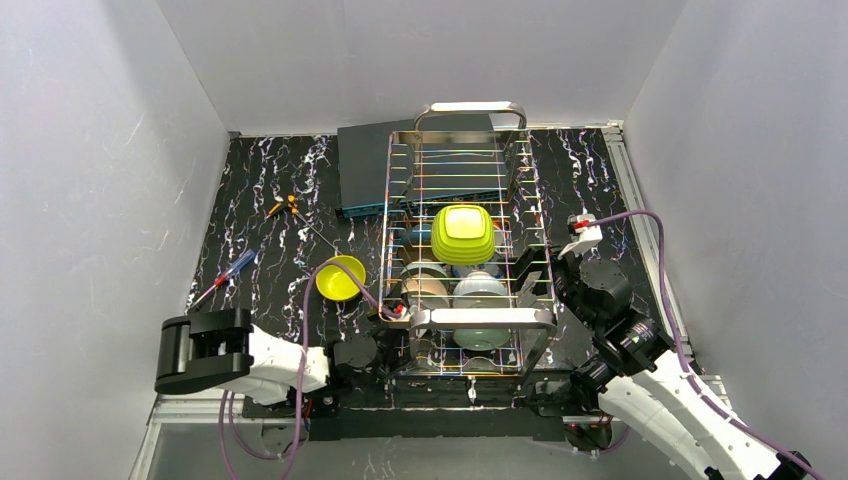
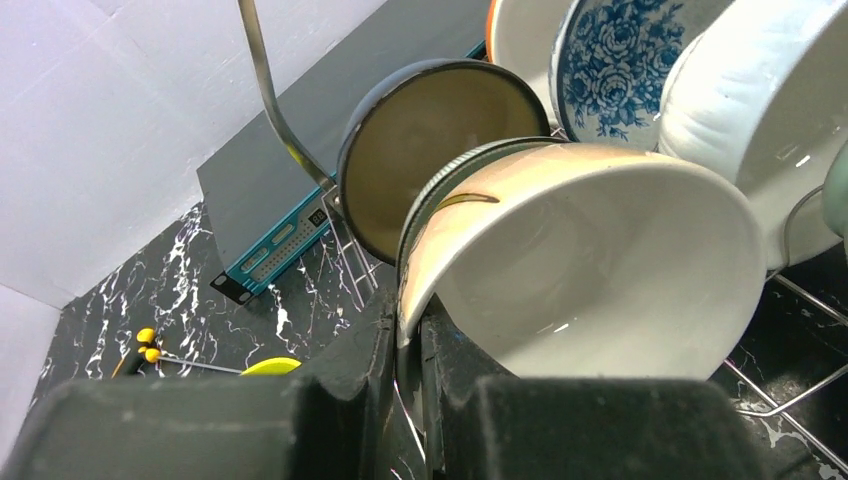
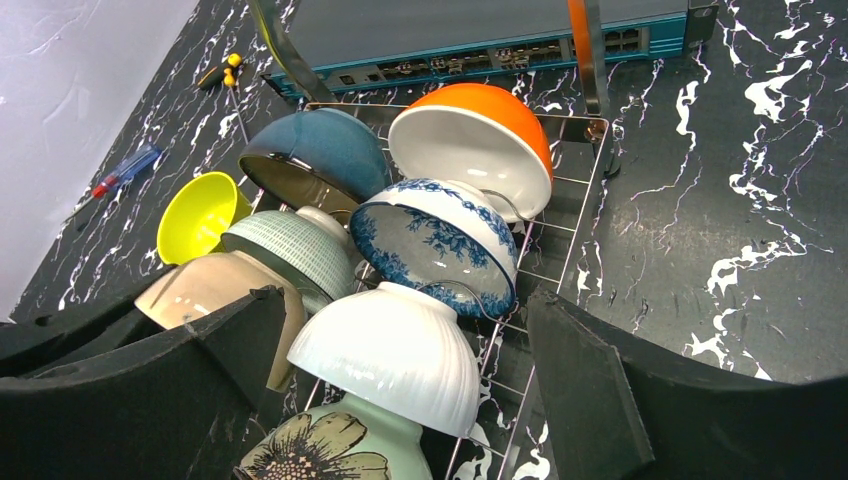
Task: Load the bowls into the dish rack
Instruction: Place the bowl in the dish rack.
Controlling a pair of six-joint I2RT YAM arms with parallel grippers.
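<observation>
Clenching on the rim of the beige bowl (image 2: 600,270), our left gripper (image 2: 405,340) is holding it tilted inside the near-left part of the dish rack (image 1: 455,165). Our right gripper (image 3: 405,300) is hanging spread wide above the rack's near end, gripping nothing. The steel rack is carrying the lime squarish bowl (image 1: 463,234), orange bowl (image 3: 480,140), blue-patterned bowl (image 3: 435,245) and white ribbed bowl (image 3: 395,350). Left of it, the lime-yellow round bowl (image 1: 340,277) is sitting on the table, and a screwdriver (image 1: 230,270) is lying farther left.
</observation>
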